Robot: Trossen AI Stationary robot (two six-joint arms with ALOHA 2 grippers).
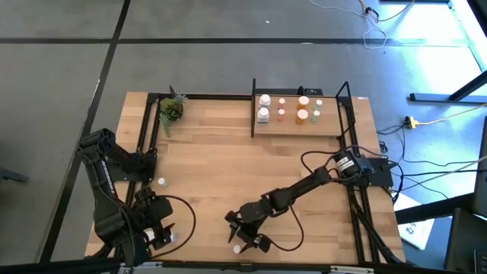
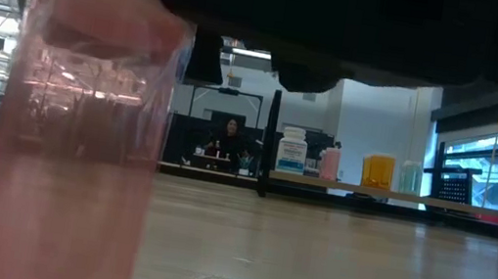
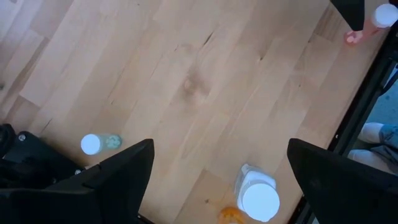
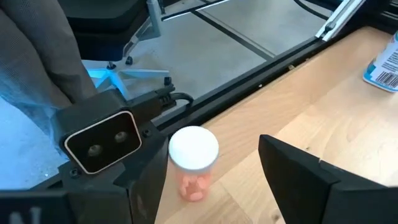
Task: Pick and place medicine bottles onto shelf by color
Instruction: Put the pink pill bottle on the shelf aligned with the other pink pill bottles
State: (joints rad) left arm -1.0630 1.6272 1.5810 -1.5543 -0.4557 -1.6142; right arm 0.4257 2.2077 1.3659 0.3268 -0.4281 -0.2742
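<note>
Near the table's front edge, right gripper (image 4: 208,180) spread wide around an upright pink pill bottle (image 4: 193,163) with a white cap, fingers not touching it. By the front left corner, left gripper (image 3: 217,180) spread too, above a white bottle (image 3: 257,194). Along the back edge, shelf (image 1: 297,126) carrying white, pink, orange and green bottles.

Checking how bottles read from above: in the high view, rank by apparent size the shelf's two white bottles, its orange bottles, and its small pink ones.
Largest: the two white bottles at the shelf's left end, alike. Next: the orange bottles, slightly smaller or about equal; hard to separate. Smallest: the pink bottles.
</note>
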